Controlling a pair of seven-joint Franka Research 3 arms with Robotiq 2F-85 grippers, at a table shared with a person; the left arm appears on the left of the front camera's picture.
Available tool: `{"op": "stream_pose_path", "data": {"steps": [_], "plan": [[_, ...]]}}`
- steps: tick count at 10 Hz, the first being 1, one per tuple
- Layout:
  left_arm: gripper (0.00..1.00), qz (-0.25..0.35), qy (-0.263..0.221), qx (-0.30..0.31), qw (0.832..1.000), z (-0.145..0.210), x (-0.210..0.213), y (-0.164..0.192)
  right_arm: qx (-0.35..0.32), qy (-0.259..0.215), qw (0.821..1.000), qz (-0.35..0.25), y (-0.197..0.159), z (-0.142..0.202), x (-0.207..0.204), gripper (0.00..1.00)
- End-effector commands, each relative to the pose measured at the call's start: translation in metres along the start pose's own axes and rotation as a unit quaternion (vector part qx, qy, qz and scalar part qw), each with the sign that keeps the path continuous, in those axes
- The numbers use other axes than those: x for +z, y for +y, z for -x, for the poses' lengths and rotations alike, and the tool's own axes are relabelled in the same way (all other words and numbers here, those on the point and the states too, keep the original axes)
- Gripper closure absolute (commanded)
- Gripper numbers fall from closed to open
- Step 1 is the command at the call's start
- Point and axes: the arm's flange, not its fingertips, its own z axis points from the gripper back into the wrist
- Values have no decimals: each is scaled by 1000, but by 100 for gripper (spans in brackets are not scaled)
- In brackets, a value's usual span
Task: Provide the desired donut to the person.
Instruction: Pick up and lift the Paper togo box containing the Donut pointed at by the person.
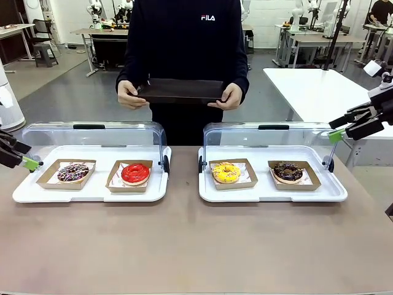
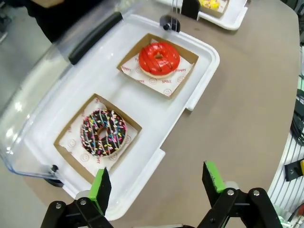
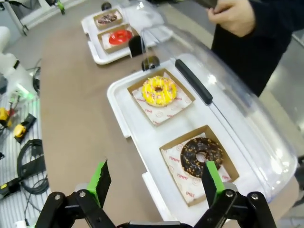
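from the front, the red donut (image 1: 135,173) sits in a brown card holder inside the left white tray (image 1: 92,194). just left of it, in the same tray, lies the sprinkled chocolate donut (image 1: 73,173). to the red donut's right, across a strip of bare table (image 1: 184,246), the right white tray (image 1: 270,194) holds the yellow donut (image 1: 226,173) and, farther from the red donut, the crumb-topped chocolate donut (image 1: 288,171). both clear lids (image 1: 92,134) are swung up and back. beyond the red donut, at the far side, the person (image 1: 184,49) holds a black tray (image 1: 181,90) level in both hands (image 1: 129,95). the left gripper (image 1: 29,163) hovers well left of the red donut, past the sprinkled one. the right gripper (image 1: 334,130) hangs far to its right, above the other tray's outer end.

from the left wrist, the left gripper (image 2: 156,175) has its fingers spread wide and empty. the sprinkled chocolate donut (image 2: 103,132) lies between it and the red donut (image 2: 159,58). a corner of the yellow donut (image 2: 211,4) peeks in beyond the red donut.

from the right wrist, the right gripper (image 3: 155,172) is likewise spread wide and holds nothing. the red donut (image 3: 119,36) is far off. the yellow donut (image 3: 159,90) lies on the gripper's side of it, and the crumb-topped chocolate donut (image 3: 201,156) is nearer the gripper again. the sprinkled chocolate donut (image 3: 107,18) lies just past the red donut.
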Motion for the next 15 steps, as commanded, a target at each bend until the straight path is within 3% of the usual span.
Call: {"op": "stream_pose_path", "data": {"steps": [1,4,9,15], "plan": [[0,11,-56,-24,998,19,3,-6,19,-23,999,-22,-5,-1,1,0],[0,0,-77,-26,997,22,8,-3,31,-43,998,-39,-2,1,6,0],[0,-14,-125,-39,991,24,16,-5,47,-36,997,-45,2,-2,2,0],[0,-23,-138,-37,989,26,19,-5,53,-36,997,-46,2,-2,2,0]]}}
